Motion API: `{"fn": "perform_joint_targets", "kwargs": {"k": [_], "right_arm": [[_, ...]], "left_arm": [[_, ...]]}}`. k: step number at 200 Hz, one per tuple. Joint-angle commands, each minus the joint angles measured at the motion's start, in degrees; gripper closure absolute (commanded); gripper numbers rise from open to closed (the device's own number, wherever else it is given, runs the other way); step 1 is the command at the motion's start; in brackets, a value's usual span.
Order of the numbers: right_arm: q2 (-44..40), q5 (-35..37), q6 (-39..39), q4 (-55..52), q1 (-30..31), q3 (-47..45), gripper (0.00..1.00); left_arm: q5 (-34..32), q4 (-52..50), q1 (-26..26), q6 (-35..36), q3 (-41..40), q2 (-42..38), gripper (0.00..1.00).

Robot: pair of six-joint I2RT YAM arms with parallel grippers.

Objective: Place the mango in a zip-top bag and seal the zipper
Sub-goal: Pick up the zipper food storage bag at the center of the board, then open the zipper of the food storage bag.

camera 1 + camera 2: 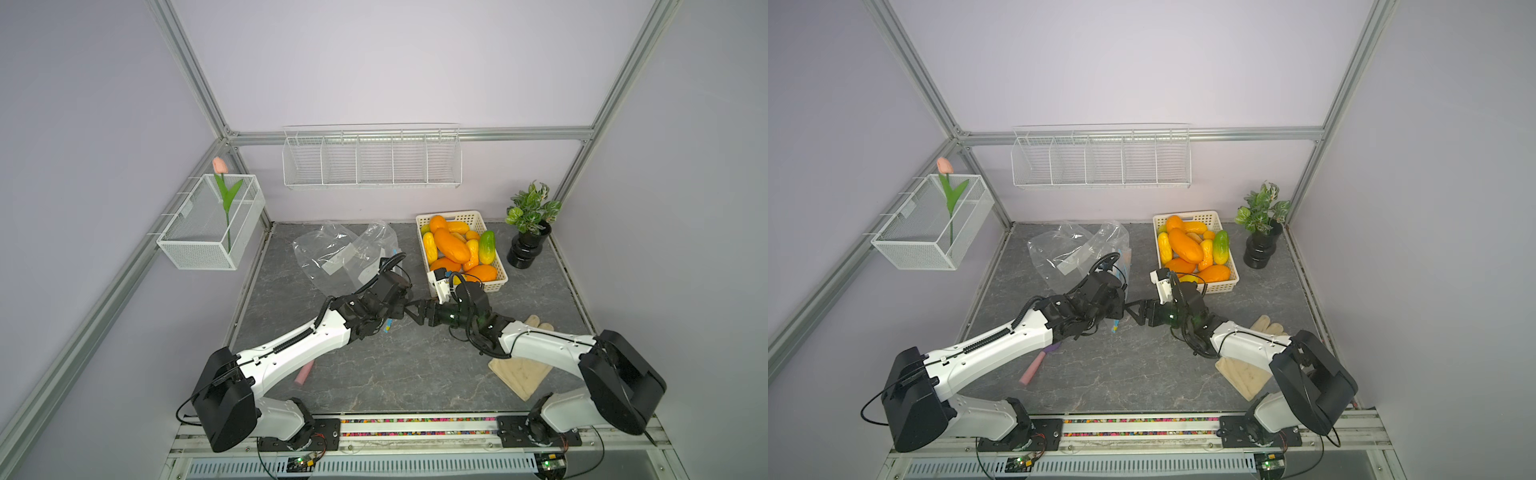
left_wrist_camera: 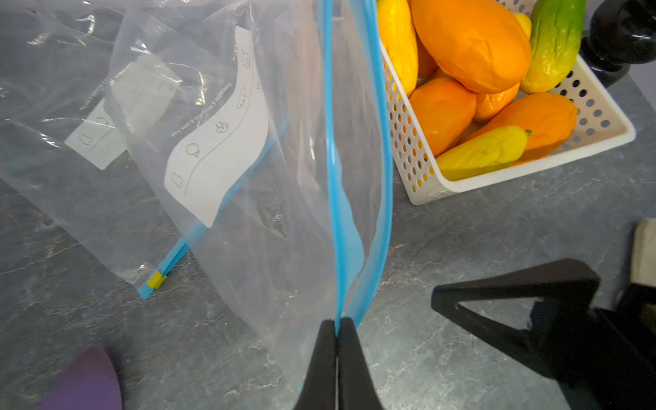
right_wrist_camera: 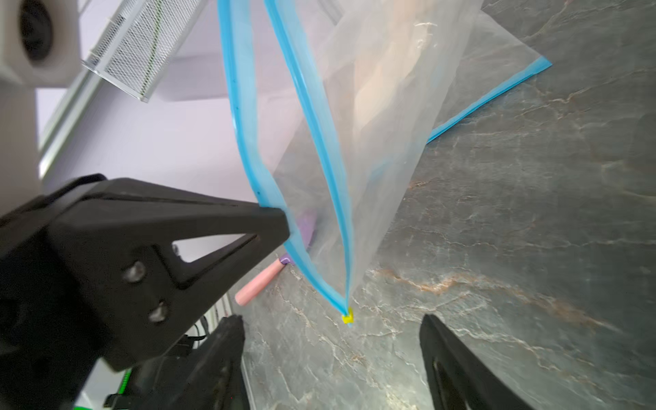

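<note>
My left gripper is shut on one blue zipper lip of a clear zip-top bag, holding it up off the table with the mouth parted. The bag's yellow slider hangs at its lowest corner, just off my right gripper, which is open with nothing between its fingers. In both top views the right gripper points at the left wrist. Several orange and yellow mangoes, the biggest orange mango on top, lie in a white basket. Nothing shows inside the bag.
A second bag lies flat behind the held one. A potted plant stands right of the basket. A beige glove lies under the right arm and a pink-purple tool under the left arm. Wire baskets hang on the walls.
</note>
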Motion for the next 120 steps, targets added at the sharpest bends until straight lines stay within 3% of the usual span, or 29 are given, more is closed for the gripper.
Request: {"fn": "perform_joint_targets", "kwargs": {"k": [1, 87, 120], "right_arm": [[0.6, 3.0, -3.5, -5.7, -0.3, 2.0, 0.23], [7.6, 2.7, -3.8, -6.2, -1.0, 8.7, 0.26], [7.8, 8.1, -1.6, -9.4, -2.6, 8.8, 0.55]], "left_arm": [[5.5, 1.9, 1.0, -1.7, 0.3, -2.6, 1.00], [9.5, 2.9, 1.9, -2.1, -0.9, -3.8, 1.00], [8.1, -0.2, 3.3, -2.7, -0.9, -4.9, 1.00]]}}
